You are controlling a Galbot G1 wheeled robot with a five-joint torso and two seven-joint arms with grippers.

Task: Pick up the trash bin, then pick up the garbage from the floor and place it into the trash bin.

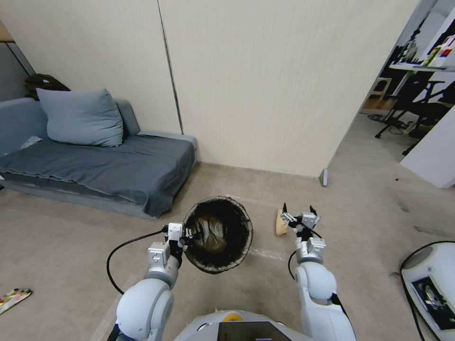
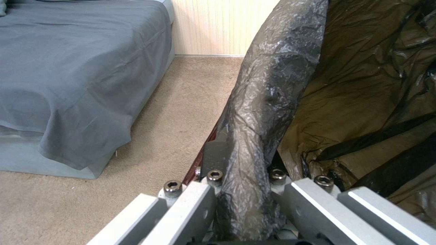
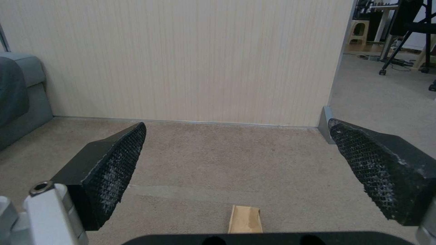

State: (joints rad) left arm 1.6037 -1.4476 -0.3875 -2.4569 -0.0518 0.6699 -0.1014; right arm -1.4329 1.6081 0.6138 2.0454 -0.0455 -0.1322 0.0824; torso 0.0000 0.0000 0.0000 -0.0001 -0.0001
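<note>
The trash bin (image 1: 219, 234) hangs above the carpeted floor (image 1: 71, 237), in front of the robot and left of centre in the head view, its mouth tilted toward the camera so that the crumpled dark bag (image 1: 215, 237) lining it faces the lens. The left gripper (image 1: 188, 233) holds the bin at the near-left part of its rim; in the left wrist view the bag-wrapped rim (image 2: 268, 102) runs between the jaws, which are pinched onto it, one inside and one outside the bin.

A tan piece of garbage (image 1: 281, 223), flat and paper-like, lies on the floor to the right of the bin and apart from it. The right gripper (image 1: 298, 214) hovers just beside and above this piece with its jaws spread wide and nothing between them. In the right wrist view the two dark textured pads (image 3: 115, 170) stand well apart, and the tan piece (image 3: 245, 219) appears low between them on the carpet.

A second item, a colourful wrapper (image 1: 14, 298), lies on the floor far to the robot's left, well apart from the bin.

Behind the bin stands a pale panelled wall (image 1: 260, 85). A grey sofa (image 1: 95, 166) with a blue-grey cushion (image 1: 80, 117) sits against it on the left. An open doorway at the far right shows a chair (image 1: 407, 109).
</note>
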